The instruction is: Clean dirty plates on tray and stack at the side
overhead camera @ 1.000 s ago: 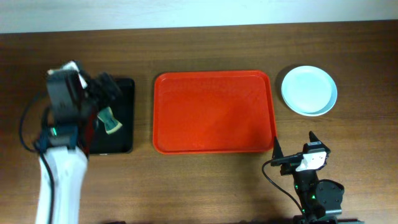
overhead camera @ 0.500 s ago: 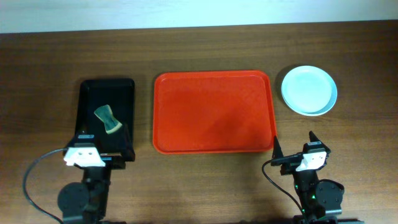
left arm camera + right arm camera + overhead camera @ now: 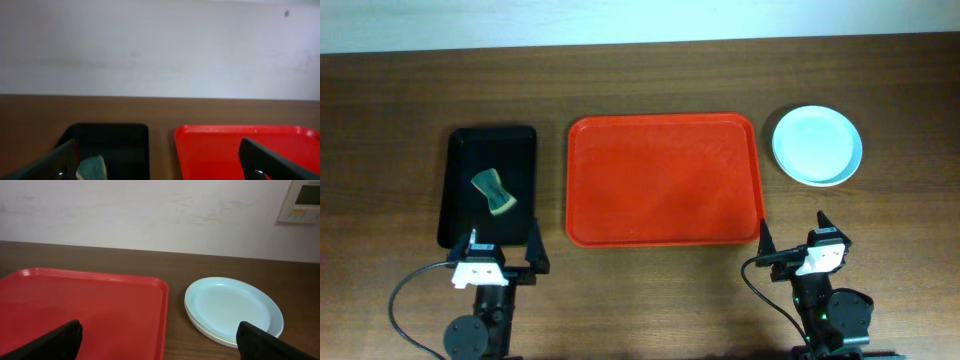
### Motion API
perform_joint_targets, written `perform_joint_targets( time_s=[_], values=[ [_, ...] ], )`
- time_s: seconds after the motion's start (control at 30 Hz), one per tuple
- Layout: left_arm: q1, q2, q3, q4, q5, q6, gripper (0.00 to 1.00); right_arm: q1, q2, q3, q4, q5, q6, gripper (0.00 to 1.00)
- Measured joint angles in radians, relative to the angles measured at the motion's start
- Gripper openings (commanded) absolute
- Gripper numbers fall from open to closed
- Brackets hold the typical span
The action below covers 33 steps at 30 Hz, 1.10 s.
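Your plates (image 3: 817,146): pale mint, clean-looking, stacked on the desk (image 3: 620,70) just right of the red tray (image 3: 665,180). Right wrist view shows layered rims; overhead shows one disc. Left gripper (image 3: 503,247) and right gripper (image 3: 793,232): both spread apart.

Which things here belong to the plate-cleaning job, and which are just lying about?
Job: plates, stacked beside the tray; red tray; sponge, likely the wiper.
Lying about: black tray, which only holds the sponge; wall panel.
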<state>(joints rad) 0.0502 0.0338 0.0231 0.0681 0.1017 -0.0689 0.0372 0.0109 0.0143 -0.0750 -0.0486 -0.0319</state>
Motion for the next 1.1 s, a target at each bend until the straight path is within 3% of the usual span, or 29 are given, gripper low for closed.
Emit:
perform_joint_targets(
  time_s=[0.23, 0.47, 1.1],
  values=[
    [-0.011, -0.018, -0.010, -0.009, 0.000, 0.115, 0.99, 0.000, 0.000, 0.000, 0.000, 0.000, 0.000, 0.99],
    [-0.015, -0.019, -0.011, -0.143, -0.057, 0.189, 0.99, 0.000, 0.000, 0.000, 0.000, 0.000, 0.000, 0.98],
    [-0.014, -0.020, -0.011, -0.147, -0.136, 0.108, 0.99, 0.000, 0.000, 0.000, 0.000, 0.000, 0.000, 0.99]
  ],
)
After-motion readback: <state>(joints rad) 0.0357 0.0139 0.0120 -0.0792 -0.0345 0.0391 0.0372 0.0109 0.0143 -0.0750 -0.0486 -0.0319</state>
